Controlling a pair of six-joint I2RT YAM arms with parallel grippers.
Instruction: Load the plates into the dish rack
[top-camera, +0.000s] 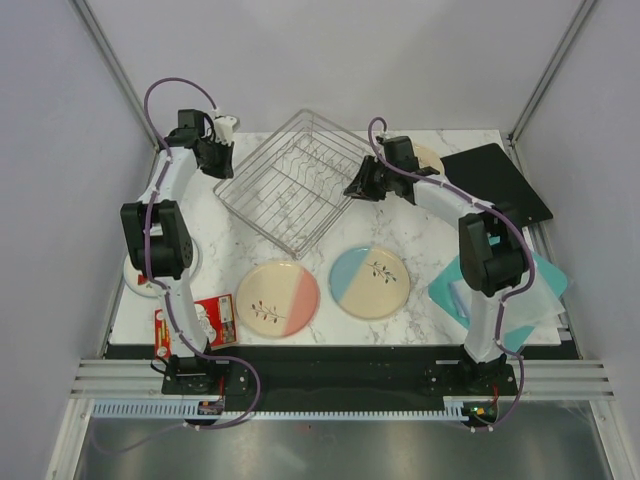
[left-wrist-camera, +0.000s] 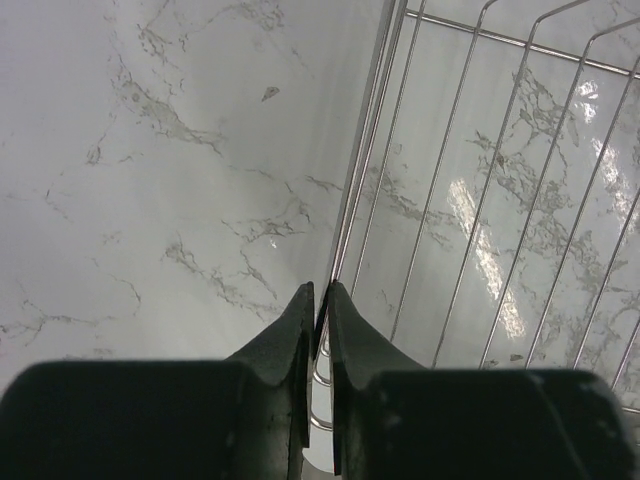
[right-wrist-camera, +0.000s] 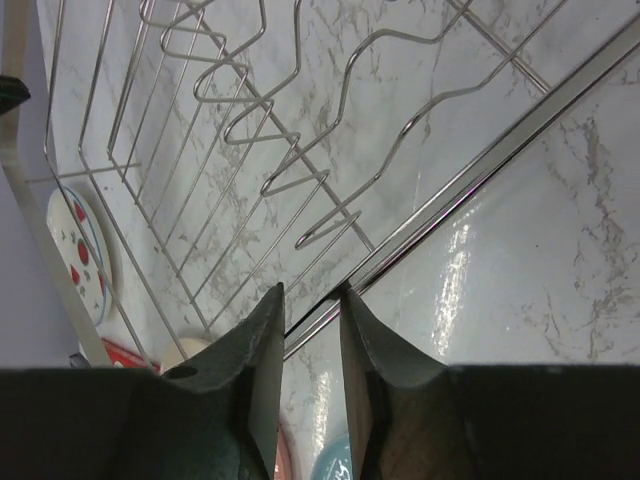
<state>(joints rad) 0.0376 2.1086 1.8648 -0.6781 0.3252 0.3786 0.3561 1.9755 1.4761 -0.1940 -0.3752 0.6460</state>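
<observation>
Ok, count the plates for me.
4. Pink plate and blue plate lie side by side before the rack; white plate far left, partly under the left arm; cream plate mostly behind the right arm. Others may be hidden.

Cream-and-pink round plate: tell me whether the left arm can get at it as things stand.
Probably not right away. The left gripper is shut on the rim of the silver wire dish rack. The cream-and-pink round plate lies uncovered near its base, so once it lets go, likely yes.
</observation>
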